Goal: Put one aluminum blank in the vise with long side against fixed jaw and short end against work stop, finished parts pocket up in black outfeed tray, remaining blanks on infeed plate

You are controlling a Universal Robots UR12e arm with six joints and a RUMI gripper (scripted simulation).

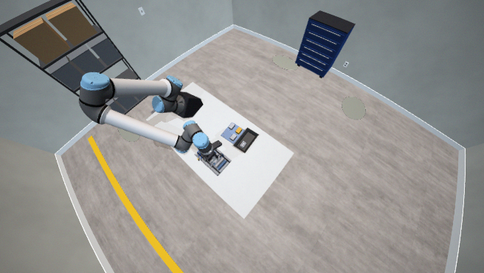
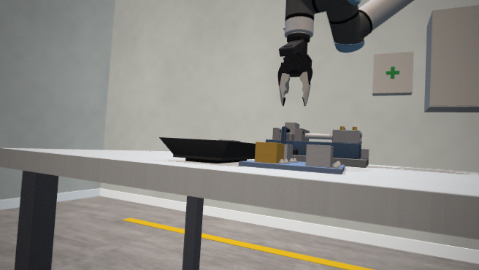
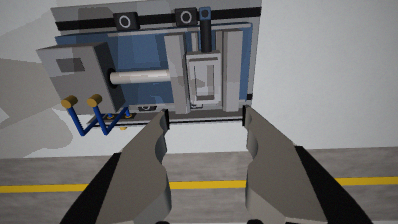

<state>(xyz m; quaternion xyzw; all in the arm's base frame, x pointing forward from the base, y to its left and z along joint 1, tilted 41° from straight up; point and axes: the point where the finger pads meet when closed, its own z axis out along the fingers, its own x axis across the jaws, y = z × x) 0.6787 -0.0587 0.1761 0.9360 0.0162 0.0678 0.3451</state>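
Observation:
My gripper is partly open and empty, above the vise. A gray finished part sits between the movable jaw and the fixed jaw, pocket up, near the work stop. The low bars under it are hidden. The infeed plate bears a brass blank and two gray blanks, one at a corner and another near the tray. The black outfeed tray holds one finished part, pocket up.
The vise's hose block carries blue hoses with brass fittings. Short pins stand on the infeed plate. The tray stands close beside that plate. A black angular object stands near the arm's base on the white table.

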